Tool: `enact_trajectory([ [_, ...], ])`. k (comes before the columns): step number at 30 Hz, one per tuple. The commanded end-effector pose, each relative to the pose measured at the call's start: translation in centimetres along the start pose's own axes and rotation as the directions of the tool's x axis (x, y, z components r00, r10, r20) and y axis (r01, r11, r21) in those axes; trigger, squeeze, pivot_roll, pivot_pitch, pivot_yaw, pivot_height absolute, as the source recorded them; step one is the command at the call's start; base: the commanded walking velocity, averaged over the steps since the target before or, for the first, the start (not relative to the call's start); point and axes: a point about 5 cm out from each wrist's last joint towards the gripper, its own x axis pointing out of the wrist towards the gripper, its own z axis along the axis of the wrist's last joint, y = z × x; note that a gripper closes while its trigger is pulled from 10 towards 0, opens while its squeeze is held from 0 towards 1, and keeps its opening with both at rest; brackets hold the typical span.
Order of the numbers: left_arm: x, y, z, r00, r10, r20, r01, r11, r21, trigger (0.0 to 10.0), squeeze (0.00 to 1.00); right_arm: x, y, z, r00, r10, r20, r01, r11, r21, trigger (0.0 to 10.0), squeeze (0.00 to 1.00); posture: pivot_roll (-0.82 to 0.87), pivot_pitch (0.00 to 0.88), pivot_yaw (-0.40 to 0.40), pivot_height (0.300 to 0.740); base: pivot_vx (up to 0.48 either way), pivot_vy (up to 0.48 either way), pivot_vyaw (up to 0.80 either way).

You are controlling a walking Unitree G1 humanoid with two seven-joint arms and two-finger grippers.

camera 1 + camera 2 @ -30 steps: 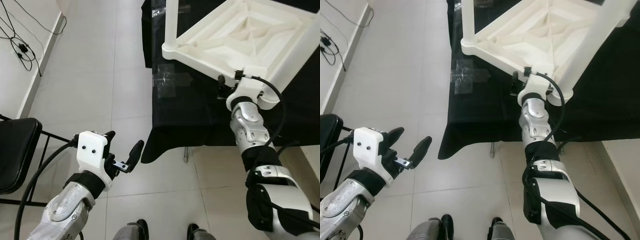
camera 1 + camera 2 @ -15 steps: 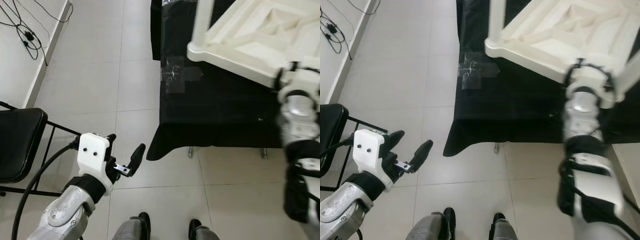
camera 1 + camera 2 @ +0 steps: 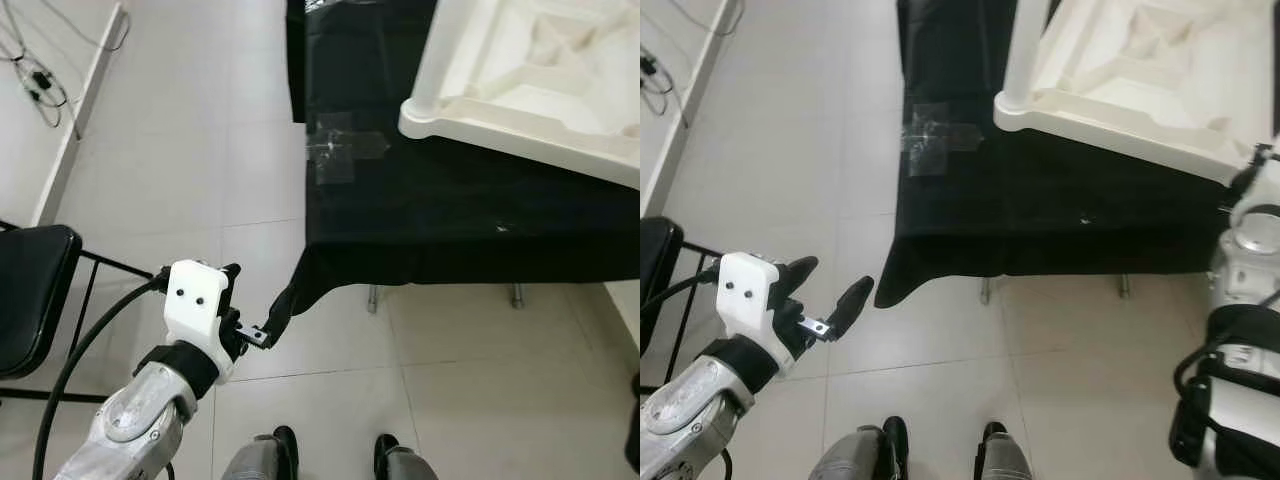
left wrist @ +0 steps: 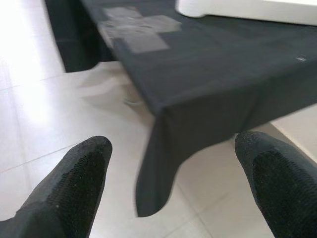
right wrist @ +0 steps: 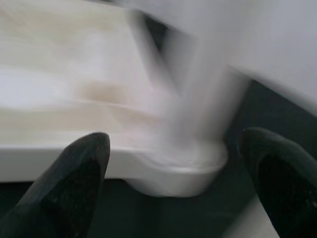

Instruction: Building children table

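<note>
A white plastic children's table (image 3: 530, 90) lies upside down on a black-clothed table (image 3: 420, 220), with one white leg (image 3: 1025, 50) standing up from its near left corner. My right arm (image 3: 1250, 300) rises at the far right toward the white table's near edge. In the right wrist view my right gripper (image 5: 176, 148) is open, with a blurred rounded corner of the white table (image 5: 173, 173) between its fingers (image 5: 74, 173). My left gripper (image 3: 255, 292) hangs open over the floor, in front of the black cloth's drooping corner (image 4: 158, 163), holding nothing.
A black chair (image 3: 30, 300) stands to my left, close to the left arm. Cables (image 3: 30, 80) lie along the wall at the far left. A patch of tape (image 3: 345, 155) sits on the black cloth. My feet (image 3: 285, 445) stand on pale floor tiles.
The white table has shifted. My right arm has swung from the middle of the view to the far right, along the white table's near edge. The left gripper stays open and holds its place.
</note>
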Motion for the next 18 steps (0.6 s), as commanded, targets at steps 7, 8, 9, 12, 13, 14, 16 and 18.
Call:
enact_trajectory([
  [7, -0.1, -0.2, -1.0, 1.000, 0.004, -0.030, -0.004, 1.000, -0.017, 10.0, 0.00, -5.5, 12.7, 2.2, 0.773, 0.616, 0.153, -0.634, 0.742, 0.215, 10.0, 0.00, 0.11, 0.324, 0.002, 0.740, 0.000, 0.000, 0.00],
  [8, -0.1, -0.2, -1.0, 1.000, 0.004, -0.030, -0.004, 1.000, -0.017, 10.0, 0.00, -5.5, 12.7, 2.2, 0.773, 0.616, 0.153, -0.634, 0.742, 0.215, 10.0, 0.00, 0.11, 0.324, 0.002, 0.740, 0.000, 0.000, 0.00],
  [9, -0.3, -0.2, -1.4, 0.999, 0.010, -0.041, -0.010, 1.000, -0.016, 10.0, 0.00, -5.8, 14.3, 2.3, 0.774, 0.614, 0.152, -0.631, 0.734, 0.249, 10.0, 0.00, 0.11, 0.321, -0.003, 0.740, 0.000, 0.000, 0.00],
  [12, -0.4, 0.0, -1.6, 0.999, 0.020, -0.050, -0.021, 1.000, -0.018, 10.0, 0.00, -5.6, 15.0, 2.0, 0.799, 0.586, 0.131, -0.599, 0.762, 0.245, 10.0, 0.00, 0.12, 0.320, -0.007, 0.740, 0.000, 0.000, 0.00],
  [13, -0.4, 0.0, -1.6, 0.999, 0.020, -0.050, -0.021, 1.000, -0.018, 10.0, 0.00, -5.6, 15.0, 2.0, 0.799, 0.586, 0.131, -0.599, 0.762, 0.245, 10.0, 0.00, 0.12, 0.320, -0.007, 0.740, 0.000, 0.000, 0.00],
  [14, -0.4, 0.1, -1.7, 0.998, 0.028, -0.054, -0.030, 0.999, -0.022, 10.0, 0.00, -5.7, 15.4, 1.8, 0.802, 0.585, 0.122, -0.595, 0.763, 0.254, 10.0, 0.00, 0.11, 0.314, -0.014, 0.740, 0.000, 0.000, 0.00],
  [16, -0.4, 0.5, -2.0, 0.997, 0.049, -0.053, -0.050, 0.999, -0.022, 10.0, 0.00, -6.8, 15.7, 0.8, 0.787, 0.608, 0.109, -0.614, 0.752, 0.240, 10.0, 0.00, 0.11, 0.297, -0.026, 0.740, 0.000, 0.000, 0.00],
  [18, -0.4, 0.8, -2.1, 0.997, 0.053, -0.054, -0.055, 0.998, -0.027, 10.0, 0.00, -7.5, 15.5, 0.1, 0.782, 0.616, 0.094, -0.618, 0.748, 0.241, 10.0, 0.00, 0.11, 0.293, -0.028, 0.740, 0.000, 0.000, 0.00],
])
